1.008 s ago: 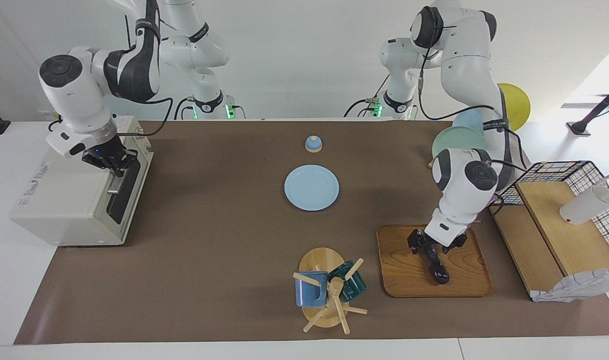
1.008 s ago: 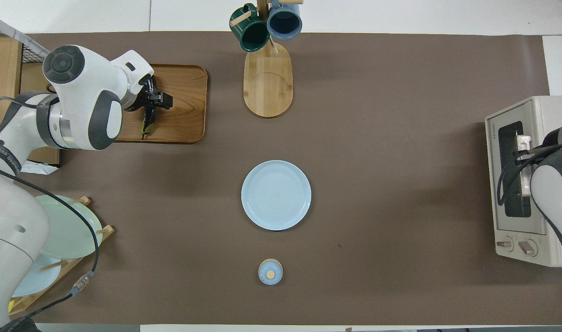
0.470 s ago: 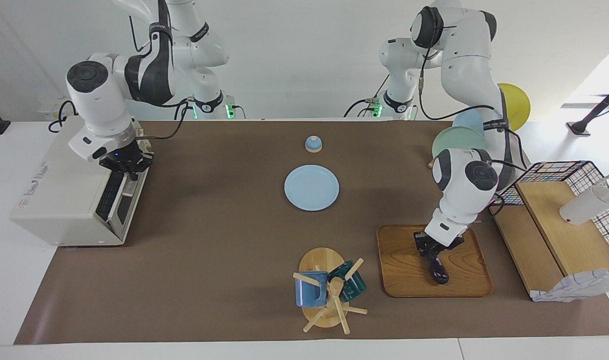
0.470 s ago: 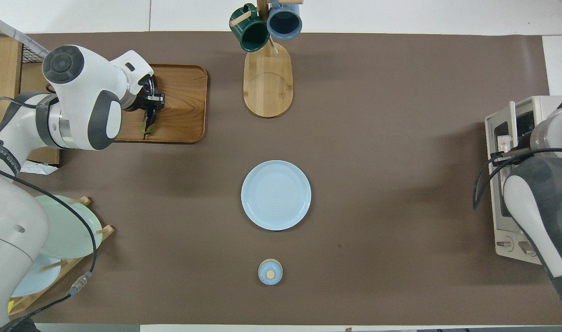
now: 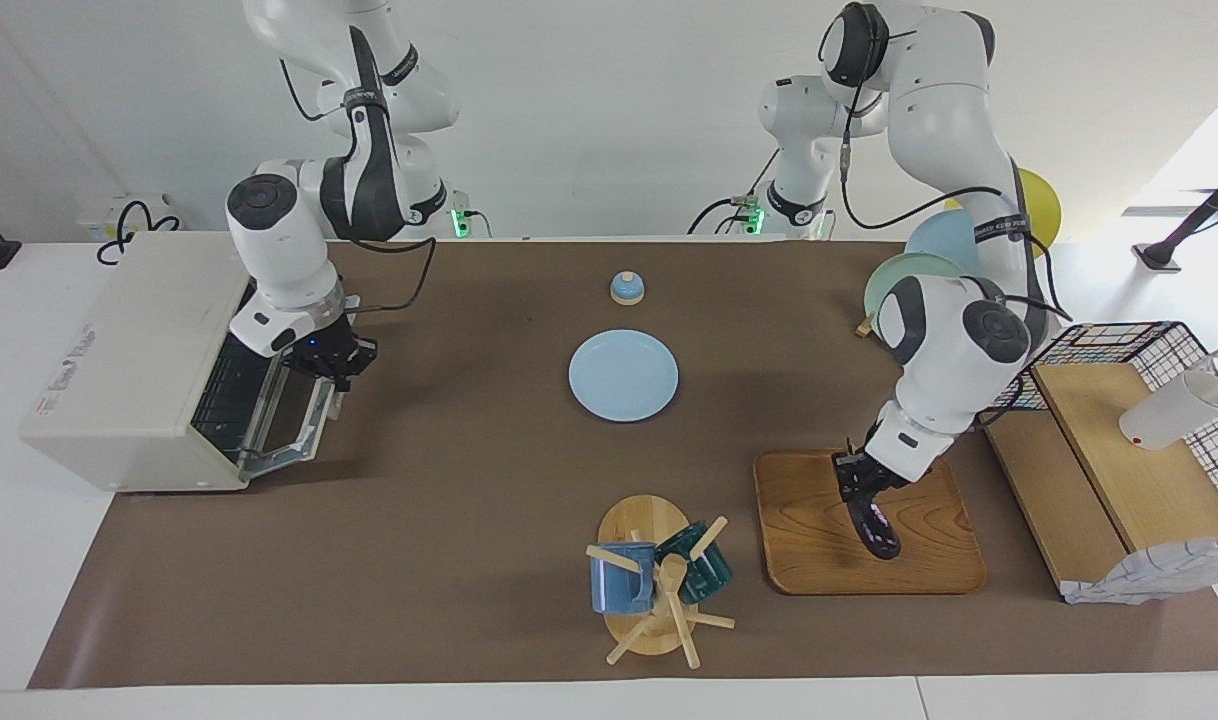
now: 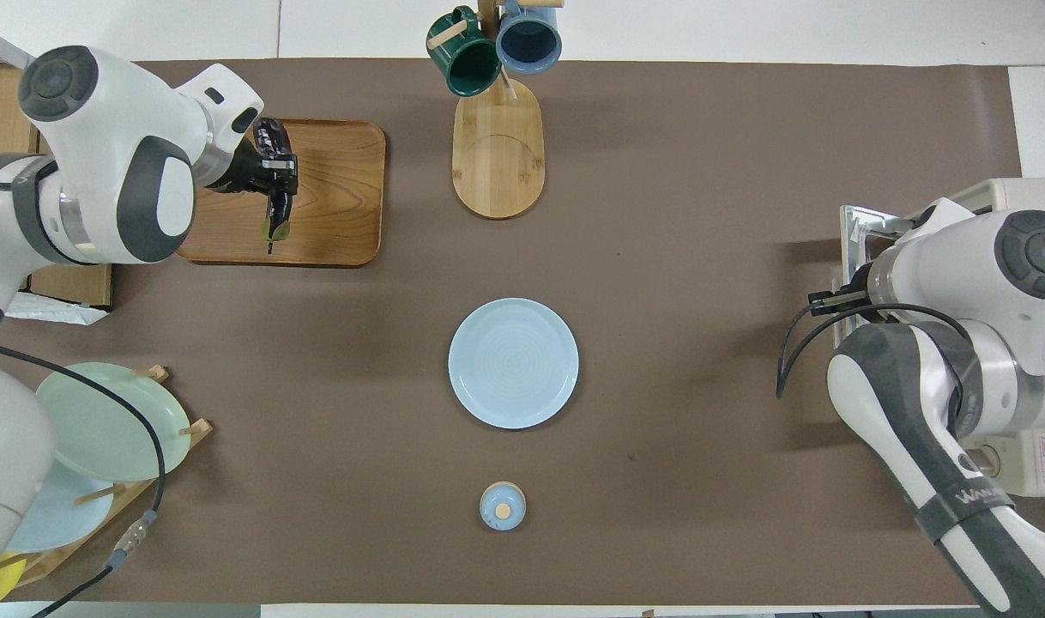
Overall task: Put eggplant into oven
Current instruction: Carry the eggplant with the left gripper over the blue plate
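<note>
The dark purple eggplant [image 5: 875,526] hangs tilted in my left gripper [image 5: 857,482], which is shut on its upper part just above the wooden tray [image 5: 809,545]. In the overhead view the eggplant [image 6: 279,209] crosses the gripper [image 6: 271,174] over the tray [image 6: 342,215], green stem end toward the robots. The cream-white oven [image 5: 129,345] stands at the right arm's end of the table. Its glass door [image 5: 294,420] hangs partly open, showing the wire rack. My right gripper [image 5: 333,378] is shut at the door's upper edge, on the handle. In the overhead view the right arm covers most of the oven [image 6: 1007,193].
A light blue plate [image 5: 623,375] lies mid-table, with a small bell [image 5: 626,288] nearer to the robots. A mug tree [image 5: 659,585] with two mugs stands beside the tray. A plate rack [image 5: 919,280] and a wooden shelf with wire basket [image 5: 1119,450] stand at the left arm's end.
My right gripper has pulled the oven door outward and down from shut to partly open. My left gripper shut on the eggplant and raised it slightly off the tray.
</note>
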Tool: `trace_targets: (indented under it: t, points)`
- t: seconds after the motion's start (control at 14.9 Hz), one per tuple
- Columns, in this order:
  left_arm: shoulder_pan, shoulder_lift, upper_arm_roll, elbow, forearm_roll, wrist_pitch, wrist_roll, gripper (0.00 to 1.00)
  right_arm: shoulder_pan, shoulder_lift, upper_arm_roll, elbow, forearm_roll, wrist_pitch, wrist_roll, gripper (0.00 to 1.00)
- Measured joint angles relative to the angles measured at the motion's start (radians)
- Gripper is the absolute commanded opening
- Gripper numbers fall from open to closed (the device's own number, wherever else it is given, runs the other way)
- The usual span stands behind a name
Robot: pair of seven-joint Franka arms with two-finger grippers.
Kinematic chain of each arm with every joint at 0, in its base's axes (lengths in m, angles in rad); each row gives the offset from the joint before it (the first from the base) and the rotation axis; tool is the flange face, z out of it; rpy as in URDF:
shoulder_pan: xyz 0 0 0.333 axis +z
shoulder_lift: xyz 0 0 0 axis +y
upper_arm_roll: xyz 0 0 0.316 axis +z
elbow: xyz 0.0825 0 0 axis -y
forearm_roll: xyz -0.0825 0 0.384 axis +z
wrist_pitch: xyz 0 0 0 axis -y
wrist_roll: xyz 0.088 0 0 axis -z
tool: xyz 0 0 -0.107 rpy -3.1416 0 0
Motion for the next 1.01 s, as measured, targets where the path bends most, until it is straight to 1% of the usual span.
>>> trace_targets:
  t: [0.13, 0.27, 0.4, 0.6, 0.67, 0.81, 1.01]
  points:
    - [-0.012, -0.085, -0.006, 0.002, -0.014, -0.123, -0.034, 0.0, 0.002, 0.038, 0.0, -0.008, 0.041, 0.036, 0.0, 0.0]
    - [-0.061, -0.158, -0.011, -0.005, -0.017, -0.205, -0.121, 0.0, 0.004, 0.081, 0.001, -0.009, 0.064, 0.064, 0.0, 0.0]
    - [-0.147, -0.207, -0.014, -0.032, -0.018, -0.228, -0.235, 0.0, 0.003, 0.115, 0.001, -0.008, 0.088, 0.085, 0.0, 0.0]
    - [-0.293, -0.248, -0.018, -0.091, -0.019, -0.219, -0.385, 0.0, 0.002, 0.13, -0.001, -0.005, 0.103, 0.091, 0.0, 0.0]
    - [-0.335, -0.257, -0.019, -0.116, -0.019, -0.199, -0.417, 0.0, 0.002, 0.13, -0.001, -0.005, 0.106, 0.091, 0.0, 0.0]
    - [-0.409, -0.277, -0.02, -0.198, -0.019, -0.103, -0.468, 0.0, 0.007, 0.129, -0.001, -0.001, 0.136, 0.091, 0.0, 0.0]
    - [-0.506, -0.294, -0.02, -0.372, -0.022, 0.138, -0.527, 0.0, 0.051, 0.128, -0.001, 0.035, 0.169, 0.077, -0.002, 0.0]
